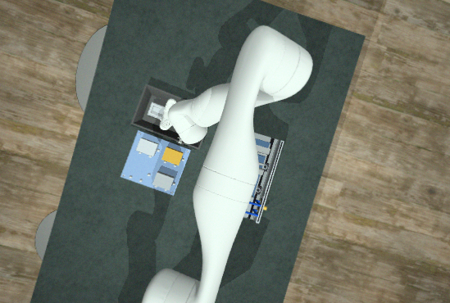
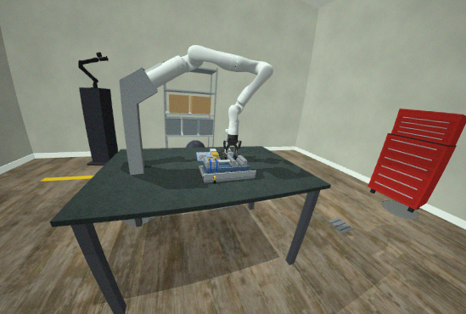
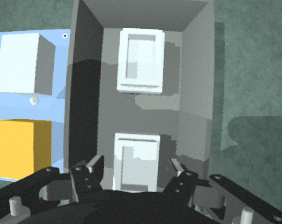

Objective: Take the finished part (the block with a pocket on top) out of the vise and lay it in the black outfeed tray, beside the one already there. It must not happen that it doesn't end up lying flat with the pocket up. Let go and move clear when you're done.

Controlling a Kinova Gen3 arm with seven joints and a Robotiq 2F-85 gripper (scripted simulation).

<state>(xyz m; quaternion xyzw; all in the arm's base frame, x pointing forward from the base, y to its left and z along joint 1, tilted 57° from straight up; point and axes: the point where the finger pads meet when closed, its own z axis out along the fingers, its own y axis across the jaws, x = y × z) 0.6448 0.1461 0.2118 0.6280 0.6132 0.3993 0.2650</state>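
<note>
Jaws parted — straddling finished part (image 3: 137, 161), not gripping.

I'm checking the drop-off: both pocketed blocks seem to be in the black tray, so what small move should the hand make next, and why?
Probably a straight lift. The hand is open, its fingers apart from the near block, which lies in the black tray beside the other block. Rising vertically should avoid nudging it or the tray walls.

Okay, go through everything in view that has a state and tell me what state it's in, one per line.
gripper: open, fingers clear of the part's sides
near pocketed part: released, lying in the tray
far pocketed part: lying in the tray, apart from the near one
black outfeed tray: holds two parts
vise: mostly hidden by the arm
</note>
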